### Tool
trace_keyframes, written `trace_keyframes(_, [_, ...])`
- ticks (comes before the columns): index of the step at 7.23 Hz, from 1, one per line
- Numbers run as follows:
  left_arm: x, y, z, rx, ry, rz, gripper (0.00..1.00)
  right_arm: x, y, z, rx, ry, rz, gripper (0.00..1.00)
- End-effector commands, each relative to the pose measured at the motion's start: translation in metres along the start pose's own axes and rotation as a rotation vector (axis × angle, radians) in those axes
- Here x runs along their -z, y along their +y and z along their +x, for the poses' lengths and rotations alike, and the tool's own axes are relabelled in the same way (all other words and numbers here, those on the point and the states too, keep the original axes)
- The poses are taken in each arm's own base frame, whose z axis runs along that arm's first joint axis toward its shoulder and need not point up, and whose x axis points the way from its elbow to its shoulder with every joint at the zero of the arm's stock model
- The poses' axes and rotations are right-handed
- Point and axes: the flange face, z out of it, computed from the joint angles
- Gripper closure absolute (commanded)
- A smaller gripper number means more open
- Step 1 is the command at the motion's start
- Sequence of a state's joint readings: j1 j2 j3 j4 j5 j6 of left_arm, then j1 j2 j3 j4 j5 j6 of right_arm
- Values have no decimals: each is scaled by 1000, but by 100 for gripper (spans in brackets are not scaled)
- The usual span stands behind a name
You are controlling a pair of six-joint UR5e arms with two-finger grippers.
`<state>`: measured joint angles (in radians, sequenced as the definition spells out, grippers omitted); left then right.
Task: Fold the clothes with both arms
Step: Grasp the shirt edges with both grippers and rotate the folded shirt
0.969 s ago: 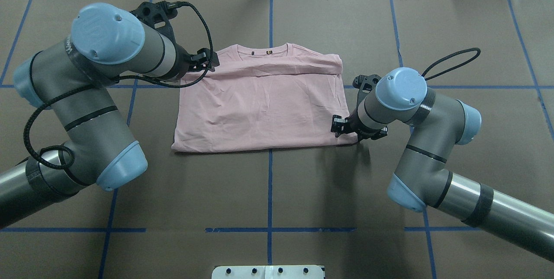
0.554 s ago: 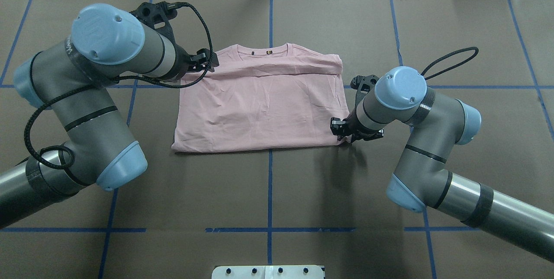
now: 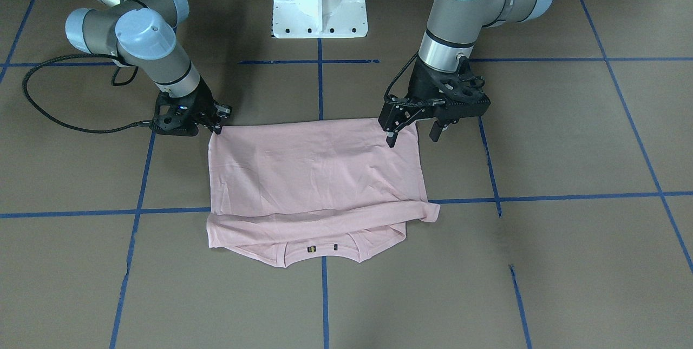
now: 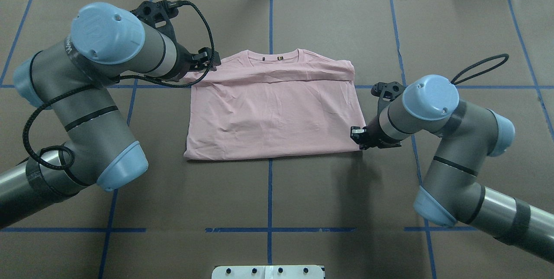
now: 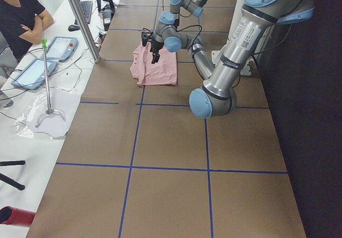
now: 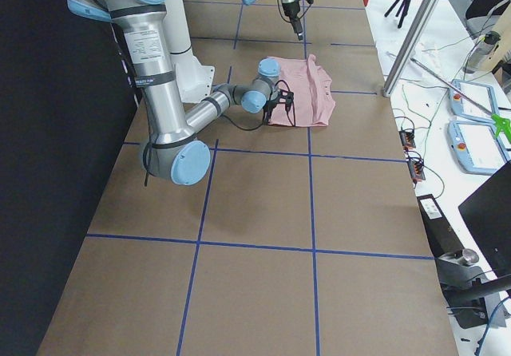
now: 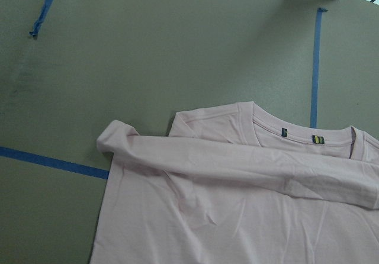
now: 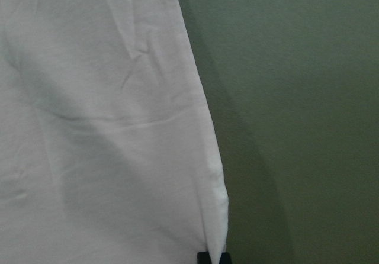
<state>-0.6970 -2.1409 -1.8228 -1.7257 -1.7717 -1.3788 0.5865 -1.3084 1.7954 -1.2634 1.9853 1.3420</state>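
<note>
We see the brown table [image 4: 303, 192] crossed with blue tape lines. The left arm [image 4: 86, 97] reaches in from 8 o'clock and the right arm [image 4: 450, 153] from 4 o'clock. The pink T-shirt [image 4: 272, 114] lies flat at the centre, plain side up, collar toward 12 o'clock. The left gripper [image 3: 412, 140] hangs over its 10 o'clock corner, fingers apart. The right gripper [image 4: 357, 136] is clamped on its 4 o'clock hem corner.

The left arm [image 4: 86, 110] and right arm [image 4: 450, 149] were grey metal tubes ringed by black bands [image 4: 91, 117]. Light blue joint caps [image 4: 107, 32] carried small screws. The left tool [image 3: 412, 137] and right tool [image 3: 217, 126] were black and two-fingered, each trailing a looped black braided cable [image 4: 209, 36]. The pedestal [image 3: 319, 0] was white.
</note>
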Motion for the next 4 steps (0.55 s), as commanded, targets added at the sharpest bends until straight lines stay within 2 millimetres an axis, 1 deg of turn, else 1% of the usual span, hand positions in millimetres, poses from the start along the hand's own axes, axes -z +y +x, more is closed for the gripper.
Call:
trace_keyframes(1, [4, 1, 3, 0, 9, 1, 0, 23, 52, 47, 23, 10, -40, 100])
trace_keyframes(2, [5, 1, 4, 1, 12, 0, 0, 26, 87, 63, 36, 35, -83, 100])
trace_keyframes(3, [4, 14, 8, -10, 18, -18, 0, 29, 119, 68, 32, 43, -126, 100])
trace_keyframes(4, [4, 21, 10, 6, 23, -28, 0, 22, 149, 63, 11, 54, -173, 100])
